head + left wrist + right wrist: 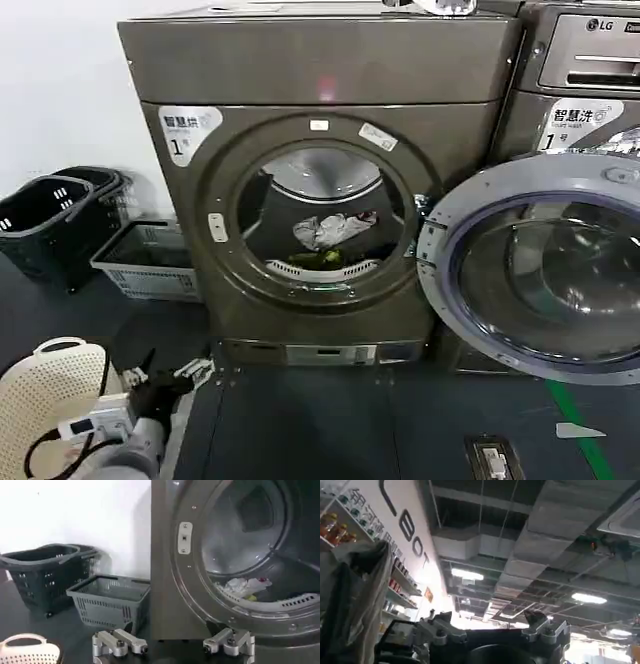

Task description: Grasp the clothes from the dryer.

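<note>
The dryer [320, 70] stands in the middle, its porthole uncovered and its round door [540, 275] swung out to the right. Inside the drum lie the clothes: a white-grey piece with red marks [332, 230] and, under it, a yellow-green piece [326, 258]. My left gripper [172, 375] hangs low at the front left, well short of the porthole, open and empty. In the left wrist view its open gripper [174, 647] faces the dryer's front [165, 555], with the clothes [245, 586] farther off in the drum. My right gripper [489, 617] is open and points up at a ceiling.
A dark basket [50, 215] and a grey crate basket [140, 262] sit on the floor left of the dryer. A white perforated basket [50, 390] is beside my left arm. An LG machine [590, 60] stands to the right, behind the open door.
</note>
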